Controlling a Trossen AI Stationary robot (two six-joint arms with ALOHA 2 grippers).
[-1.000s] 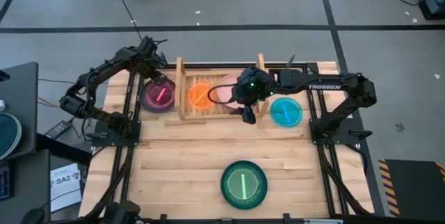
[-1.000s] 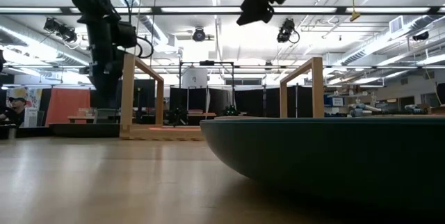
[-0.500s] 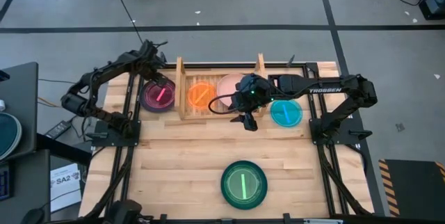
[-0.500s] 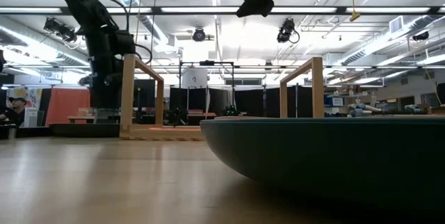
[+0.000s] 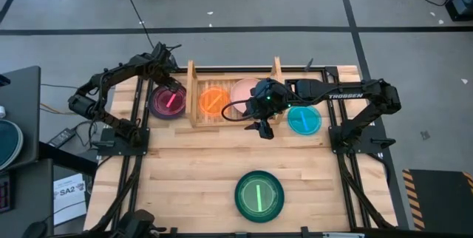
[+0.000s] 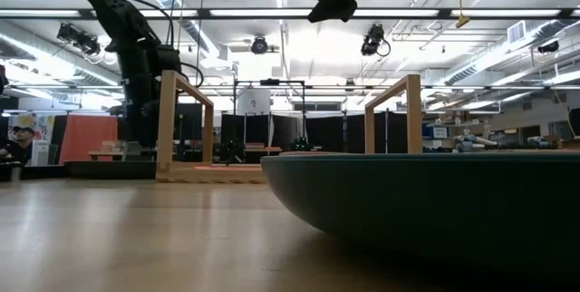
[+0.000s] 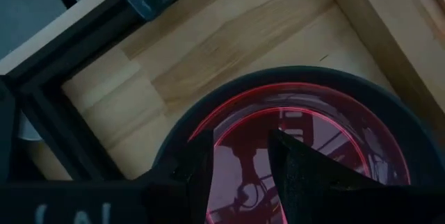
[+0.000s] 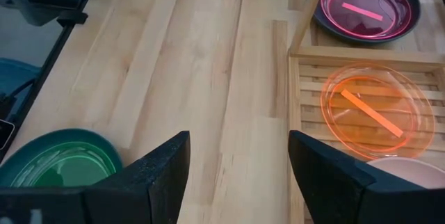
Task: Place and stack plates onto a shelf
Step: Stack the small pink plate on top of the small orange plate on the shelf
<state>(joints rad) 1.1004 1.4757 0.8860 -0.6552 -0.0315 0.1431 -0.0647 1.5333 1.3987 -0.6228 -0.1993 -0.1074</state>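
A maroon plate point(image 5: 168, 101) with a dark outer rim lies on the table left of the shelf point(image 5: 194, 94). My left gripper point(image 5: 167, 84) points down over its far part, fingers apart point(image 7: 240, 175). An orange plate point(image 5: 213, 102) and a pink plate point(image 5: 244, 89) lie on the shelf's slats. My right gripper point(image 5: 263, 128) hangs open above the shelf's near edge, holding nothing point(image 8: 238, 175). A cyan plate point(image 5: 304, 118) lies right of the shelf. A dark green plate point(image 5: 259, 196) lies near the front edge. My left gripper comes at the maroon plate from above. One finger point(image 7: 198, 172) stands over the plate's rim point(image 7: 179, 137) and the other point(image 7: 306, 175) over its inside. Whether they touch the plate I cannot tell.
The shelf's two upright side boards point(image 6: 166, 124) point(image 6: 413, 115) stand on either side of the slats. Black frame rails point(image 5: 137, 120) run along the table's left and right sides. Bare wood lies between the shelf and the green plate point(image 6: 426, 201).
My left gripper has sunk toward the maroon plate, still pointing down. The plates lie where they were.
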